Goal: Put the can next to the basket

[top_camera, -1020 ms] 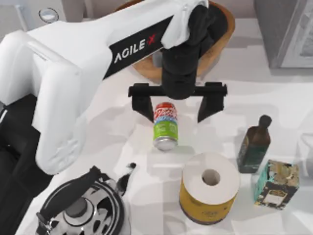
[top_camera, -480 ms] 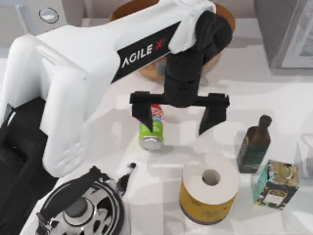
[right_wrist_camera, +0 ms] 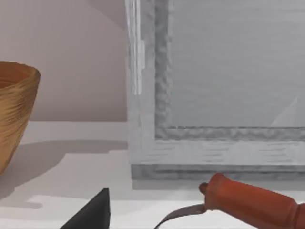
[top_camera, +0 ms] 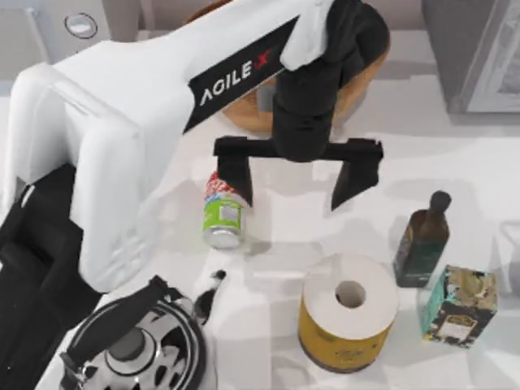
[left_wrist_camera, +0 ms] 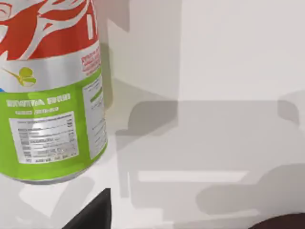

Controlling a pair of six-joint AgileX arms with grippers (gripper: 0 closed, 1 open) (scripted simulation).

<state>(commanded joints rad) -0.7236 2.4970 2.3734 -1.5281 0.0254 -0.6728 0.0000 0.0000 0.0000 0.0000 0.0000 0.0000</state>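
Note:
The can (top_camera: 222, 213), red and lime-green, lies on its side on the white table with a silver end facing the front edge. My left gripper (top_camera: 296, 175) hangs open above the table. The can is outside its fingers, just left of the left fingertip (top_camera: 236, 177). In the left wrist view the can (left_wrist_camera: 47, 95) lies close beside one dark fingertip (left_wrist_camera: 93, 214). The wicker basket (top_camera: 367, 69) stands at the back behind the left arm, a gap away from the can. The right wrist view shows the basket (right_wrist_camera: 14, 109) and a fingertip (right_wrist_camera: 90, 214) of my open right gripper.
A yellow cylinder with a white top (top_camera: 349, 313), a dark bottle (top_camera: 422, 240) and a teal box (top_camera: 459, 305) stand at the front right. A kettle (top_camera: 134, 345) sits at the front left. A grey cabinet (top_camera: 479, 49) is at the back right, and an orange-handled tool (right_wrist_camera: 252, 202) lies near the right arm.
The can has moved left from between the left gripper's fingers to outside the left finger. The gripper stayed open and rose slightly toward the back.

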